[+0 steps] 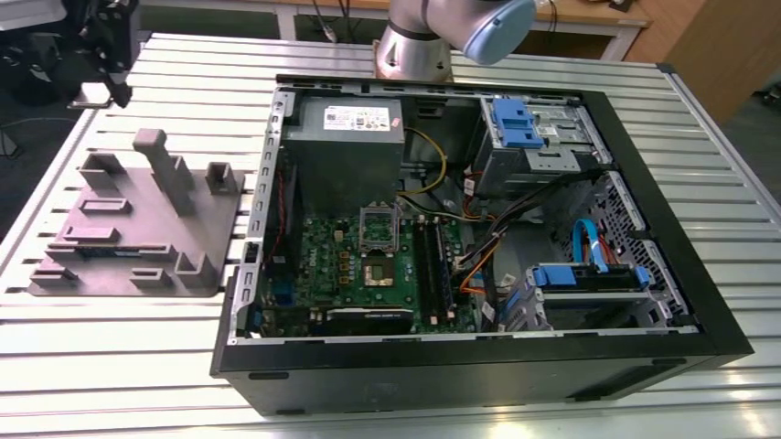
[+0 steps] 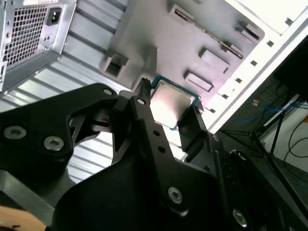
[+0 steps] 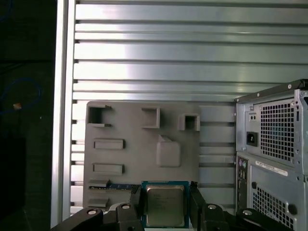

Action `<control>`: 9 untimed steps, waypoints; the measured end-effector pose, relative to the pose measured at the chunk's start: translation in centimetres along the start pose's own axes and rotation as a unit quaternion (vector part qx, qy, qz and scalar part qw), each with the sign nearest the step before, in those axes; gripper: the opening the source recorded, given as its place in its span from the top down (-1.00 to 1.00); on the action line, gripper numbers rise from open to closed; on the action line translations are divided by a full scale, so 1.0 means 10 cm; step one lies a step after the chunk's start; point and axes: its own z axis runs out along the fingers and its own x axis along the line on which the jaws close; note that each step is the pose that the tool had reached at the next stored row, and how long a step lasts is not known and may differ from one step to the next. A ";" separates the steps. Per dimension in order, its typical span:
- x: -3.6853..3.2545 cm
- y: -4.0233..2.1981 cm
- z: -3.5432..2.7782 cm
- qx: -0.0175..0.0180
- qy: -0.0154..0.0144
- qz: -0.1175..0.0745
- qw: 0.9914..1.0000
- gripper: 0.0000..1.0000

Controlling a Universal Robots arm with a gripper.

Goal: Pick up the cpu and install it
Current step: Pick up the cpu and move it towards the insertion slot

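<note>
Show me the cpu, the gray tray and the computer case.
cpu (image 3: 165,206): first wrist view, middle of its metal top.
gray tray (image 1: 208,224): exterior view, bare flat surface.
computer case (image 1: 488,370): exterior view, black near wall.

Tally, exterior view:
- 1 open computer case (image 1: 488,366)
- 1 motherboard (image 1: 324,249)
- 1 power supply (image 1: 347,151)
- 2 blue drive brackets (image 1: 513,123)
- 1 gray moulded fixture (image 1: 116,247)
- 1 slatted tabletop (image 1: 110,370)
- 2 robot arms (image 1: 422,41)

First wrist view:
- 1 cpu (image 3: 165,205)
- 2 jaws, one on either side of it
</note>
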 end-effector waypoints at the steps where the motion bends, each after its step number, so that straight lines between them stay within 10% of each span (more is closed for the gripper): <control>1: -0.028 0.000 0.003 0.000 0.000 0.000 1.000 0.05; 9: -0.205 0.000 0.018 0.000 0.000 0.004 1.000 0.05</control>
